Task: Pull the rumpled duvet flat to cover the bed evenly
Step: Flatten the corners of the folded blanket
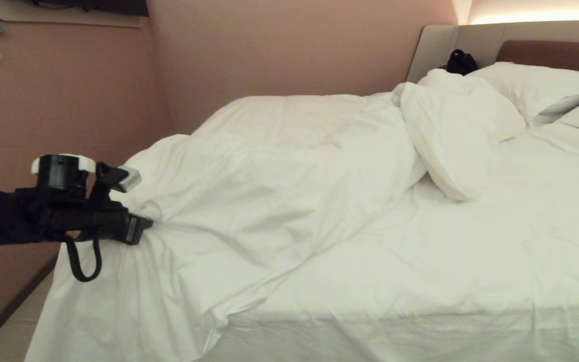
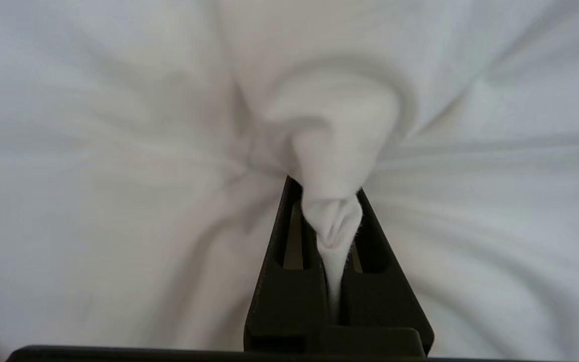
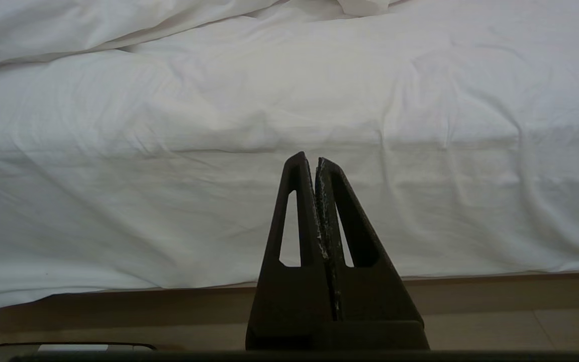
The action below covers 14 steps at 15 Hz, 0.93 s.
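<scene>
The white duvet lies bunched over the left half of the bed, creased and hanging off the near left corner. My left gripper reaches in slanting down from the left and is shut on the duvet near its left edge. In the left wrist view a pinched tuft of duvet is squeezed between the black fingers of my left gripper. My right gripper is outside the head view. It hangs shut and empty, low in front of the bed's sheeted side.
Pillows lie against the padded headboard, with a black bag behind them. A pink wall runs close along the bed's left side, leaving a narrow strip of floor. The bed base shows below the sheet.
</scene>
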Tool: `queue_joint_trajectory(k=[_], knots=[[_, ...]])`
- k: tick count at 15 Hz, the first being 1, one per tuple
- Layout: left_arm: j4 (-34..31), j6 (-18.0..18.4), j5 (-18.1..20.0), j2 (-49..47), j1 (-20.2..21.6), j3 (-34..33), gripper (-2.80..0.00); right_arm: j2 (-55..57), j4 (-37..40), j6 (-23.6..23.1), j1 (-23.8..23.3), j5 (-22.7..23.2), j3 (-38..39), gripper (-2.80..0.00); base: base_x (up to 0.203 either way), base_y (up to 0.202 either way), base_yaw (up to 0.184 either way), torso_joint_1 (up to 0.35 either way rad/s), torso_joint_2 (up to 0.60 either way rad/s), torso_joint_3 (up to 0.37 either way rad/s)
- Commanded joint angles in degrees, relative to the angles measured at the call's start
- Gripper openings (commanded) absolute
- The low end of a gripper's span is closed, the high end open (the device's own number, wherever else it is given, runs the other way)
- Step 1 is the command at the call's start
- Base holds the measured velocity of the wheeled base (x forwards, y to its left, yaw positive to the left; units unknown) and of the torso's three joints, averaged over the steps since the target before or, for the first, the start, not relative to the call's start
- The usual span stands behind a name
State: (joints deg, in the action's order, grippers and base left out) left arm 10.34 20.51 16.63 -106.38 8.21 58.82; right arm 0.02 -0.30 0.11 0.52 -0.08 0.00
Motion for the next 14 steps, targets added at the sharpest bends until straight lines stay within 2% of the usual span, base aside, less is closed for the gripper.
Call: queue_joint_trajectory(k=[1, 5, 13, 14], knots=[[0.31, -0.29, 0.5, 7.68, 3.94, 0.0, -2.8, -0.02, -0.05, -0.02, 0.05, 0.0, 0.0, -2.8, 0.0, 0.0, 0.0, 0.0, 0.0, 0.0], [0.22, -3.35, 5.5, 15.64, 10.89, 0.14, -2.8, -0.02, -0.05, -0.02, 0.09, 0.0, 0.0, -2.8, 0.0, 0.0, 0.0, 0.0, 0.0, 0.0], [1.16, -6.03, 7.24, 18.78, 20.04, 1.53, -2.8, -0.02, -0.05, 0.06, 0.0, 0.0, 0.0, -2.8, 0.0, 0.0, 0.0, 0.0, 0.0, 0.0], [1.15, -6.09, 8.53, 19.5, 21.16, 1.58, -2.8, -0.02, -0.05, -0.02, 0.07, 0.0, 0.0, -2.8, 0.0, 0.0, 0.0, 0.0, 0.0, 0.0]])
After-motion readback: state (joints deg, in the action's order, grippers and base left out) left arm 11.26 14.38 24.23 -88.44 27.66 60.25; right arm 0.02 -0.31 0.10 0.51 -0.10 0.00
